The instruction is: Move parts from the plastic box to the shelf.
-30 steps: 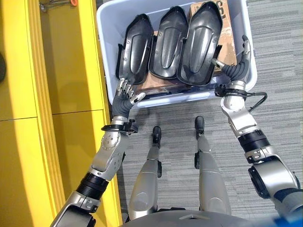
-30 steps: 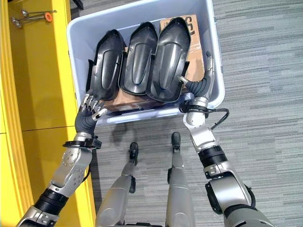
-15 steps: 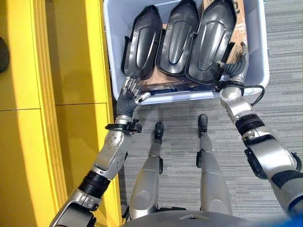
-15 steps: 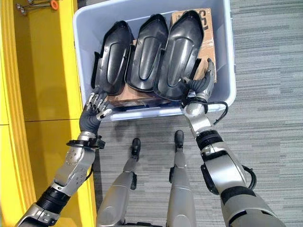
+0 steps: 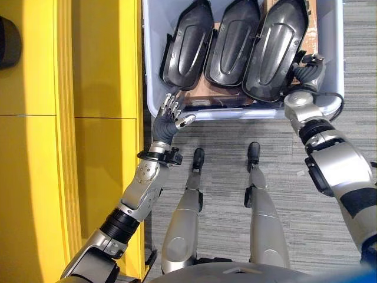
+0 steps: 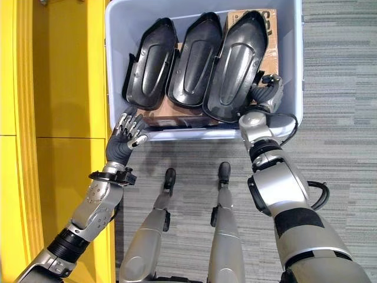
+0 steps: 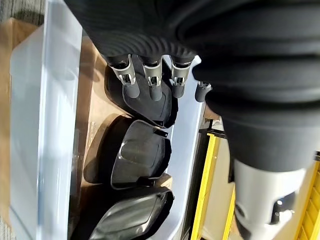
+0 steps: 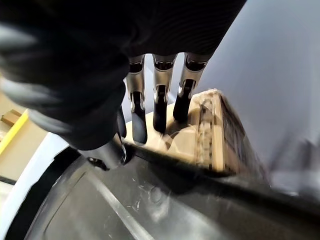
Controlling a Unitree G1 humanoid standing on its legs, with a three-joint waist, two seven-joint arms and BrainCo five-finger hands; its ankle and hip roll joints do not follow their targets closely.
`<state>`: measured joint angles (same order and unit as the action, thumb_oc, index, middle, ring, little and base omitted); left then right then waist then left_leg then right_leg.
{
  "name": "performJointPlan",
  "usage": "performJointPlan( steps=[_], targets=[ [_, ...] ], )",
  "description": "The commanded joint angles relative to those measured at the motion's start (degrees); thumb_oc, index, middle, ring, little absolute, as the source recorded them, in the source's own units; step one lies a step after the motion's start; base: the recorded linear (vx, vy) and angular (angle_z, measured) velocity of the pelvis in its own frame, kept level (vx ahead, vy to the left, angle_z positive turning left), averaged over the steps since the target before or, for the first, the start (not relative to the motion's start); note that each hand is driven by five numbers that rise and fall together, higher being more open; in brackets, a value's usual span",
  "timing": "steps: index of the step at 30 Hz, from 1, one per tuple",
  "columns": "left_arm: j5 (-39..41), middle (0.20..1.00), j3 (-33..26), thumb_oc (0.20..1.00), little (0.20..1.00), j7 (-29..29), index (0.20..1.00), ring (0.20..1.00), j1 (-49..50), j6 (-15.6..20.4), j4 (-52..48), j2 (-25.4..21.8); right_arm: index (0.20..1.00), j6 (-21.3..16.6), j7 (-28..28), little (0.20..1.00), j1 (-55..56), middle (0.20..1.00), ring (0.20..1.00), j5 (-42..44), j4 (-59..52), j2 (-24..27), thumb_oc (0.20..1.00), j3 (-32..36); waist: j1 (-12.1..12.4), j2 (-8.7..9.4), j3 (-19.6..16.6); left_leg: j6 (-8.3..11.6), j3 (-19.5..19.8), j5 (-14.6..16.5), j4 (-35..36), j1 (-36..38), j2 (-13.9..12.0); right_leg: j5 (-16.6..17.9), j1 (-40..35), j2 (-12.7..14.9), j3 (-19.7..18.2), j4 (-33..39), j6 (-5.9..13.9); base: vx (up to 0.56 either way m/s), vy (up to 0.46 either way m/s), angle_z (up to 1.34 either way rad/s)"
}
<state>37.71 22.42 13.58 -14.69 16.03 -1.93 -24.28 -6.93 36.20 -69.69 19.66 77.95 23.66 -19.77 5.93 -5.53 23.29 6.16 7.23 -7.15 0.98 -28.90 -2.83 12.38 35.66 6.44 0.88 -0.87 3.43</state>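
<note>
**Right hand lower in the box of parts**

Moved in over the last second: right hand (image 6: 266,88), earlier at the box's near right corner, now reaching over the rim beside the rightmost part. From the left: bright yellow metal shelf (image 5: 88,88) along the left side. Next, left hand (image 5: 168,116) raised at the near left corner of the pale blue-grey plastic box (image 6: 115,71), fingers spread and relaxed, holding nothing. Inside the box, three glossy black moulded plastic shell parts (image 5: 230,41) side by side on brown cardboard (image 6: 268,44), all unlifted. At the right, right hand's fingers (image 8: 160,107) bent down against the cardboard by the largest part's edge, thumb tip at that edge; grip on it cannot be told. Grey striped carpet (image 6: 336,88) beneath.
</note>
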Motion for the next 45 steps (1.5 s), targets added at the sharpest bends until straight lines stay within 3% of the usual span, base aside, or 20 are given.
performJointPlan(
  steps=[1, 17, 22, 24, 28, 45],
  targets=[
    [0.70, 1.000, 0.64, 1.000, 1.000, -1.33, 1.000, 1.000, -1.51, 3.26, -4.16, -2.36, 0.200, 2.26, -6.47, 0.200, 4.22, 0.200, 0.200, 2.06, -1.52, -6.00, 0.200, -2.22, 2.31, -1.29, -0.13, -3.23, 2.38, 2.91, 1.13, 2.67, 1.18, -5.87, 2.96, 5.13, 0.88, -9.07, 4.01, 0.00, 0.008, 0.06],
    [2.21, 1.000, 0.63, 1.000, 1.000, -2.83, 1.000, 1.000, 0.40, 2.51, -3.59, -4.21, 0.200, 0.48, -5.38, 0.200, 7.05, 0.200, 0.200, 3.86, -6.82, -4.73, 0.200, -0.25, 1.31, 0.85, -1.95, -3.07, 2.75, 3.18, 1.43, 5.35, 0.74, -5.74, -0.62, 4.74, 1.03, -7.81, 4.11, -0.01, 0.001, 0.05],
    [2.23, 1.000, -0.46, 1.000, 1.000, -2.64, 1.000, 1.000, 1.66, 2.41, -3.50, -4.64, 0.200, -1.03, -4.03, 0.200, 8.39, 0.200, 0.200, 2.73, -14.83, -4.23, 0.200, -0.94, 0.53, 1.78, -2.42, -2.85, 2.27, 2.98, 2.14, 6.40, 0.38, -5.47, -1.43, 4.26, 0.84, -7.15, 4.09, 0.00, -0.002, -0.03],
    [2.12, 1.000, -2.15, 1.000, 1.000, -2.32, 1.000, 1.000, 3.45, 2.07, -3.24, -4.75, 0.200, -2.42, -2.89, 0.200, 12.59, 0.200, 0.200, 0.23, -28.98, -3.29, 0.200, -0.95, -0.87, 2.96, -3.13, -2.60, 1.73, 2.93, 2.81, 7.62, -0.20, -5.25, -2.19, 3.70, 0.60, -6.68, 4.06, 0.00, -0.023, -0.07],
    [2.11, 1.000, -3.94, 1.000, 1.000, -2.36, 1.000, 1.000, 5.45, 1.60, -3.34, -4.58, 0.200, -2.50, -2.81, 0.200, 18.57, 0.200, 0.200, -4.22, -42.35, -1.99, 0.200, 0.30, -1.97, 3.73, -4.28, -2.23, 1.52, 2.91, 3.59, 9.10, -0.87, -5.38, -3.47, 3.39, 0.58, -6.22, 4.04, 0.01, -0.026, -0.14],
    [1.09, 1.000, -7.86, 1.000, 1.000, -4.83, 1.000, 1.000, 12.39, -0.44, -3.82, -3.81, 0.200, -4.58, -7.70, 0.200, 38.09, 0.200, 0.200, -10.64, -68.86, -1.67, 0.200, 5.53, -4.15, 5.66, -8.72, -0.90, 1.86, 3.82, 4.02, 14.65, -3.54, -7.25, -9.37, 1.87, 2.00, -6.30, 4.34, 0.02, -0.041, -0.03]
  ],
)
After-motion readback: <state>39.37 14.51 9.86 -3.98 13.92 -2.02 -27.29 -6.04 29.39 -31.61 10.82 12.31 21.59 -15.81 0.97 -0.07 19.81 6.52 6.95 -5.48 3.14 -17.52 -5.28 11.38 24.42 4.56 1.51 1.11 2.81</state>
